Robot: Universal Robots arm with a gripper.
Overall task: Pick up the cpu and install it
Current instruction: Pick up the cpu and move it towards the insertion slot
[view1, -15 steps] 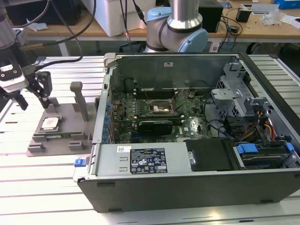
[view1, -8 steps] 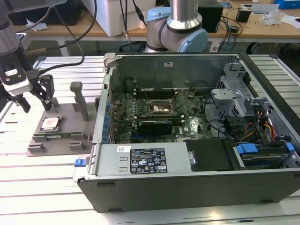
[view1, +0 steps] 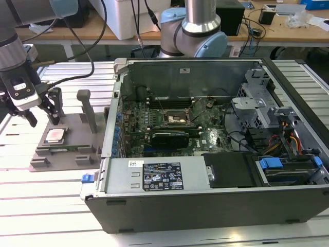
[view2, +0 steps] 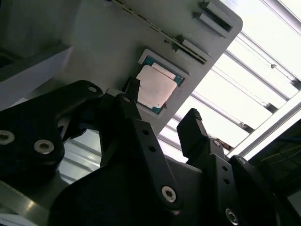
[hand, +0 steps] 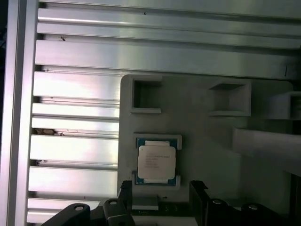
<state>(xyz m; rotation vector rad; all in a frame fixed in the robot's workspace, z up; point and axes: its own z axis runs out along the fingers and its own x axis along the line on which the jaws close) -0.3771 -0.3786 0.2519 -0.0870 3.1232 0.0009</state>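
**Gripper (view1: 43, 118) poised over cpu (view1: 55, 135) on grey fixture tray (view1: 61, 157)**
The fingers are held apart and empty. In both wrist views the cpu is seen lying flat in its tray recess, untouched, below and slightly ahead of the gap between them. The motherboard socket (view1: 177, 117) is set well apart, toward the exterior view's right.

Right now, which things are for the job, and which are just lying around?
For the job: cpu in its grey tray; open tool just above it; socket inside the computer.
Just lying about: blue drive latch; coloured cables; clutter on the back bench.
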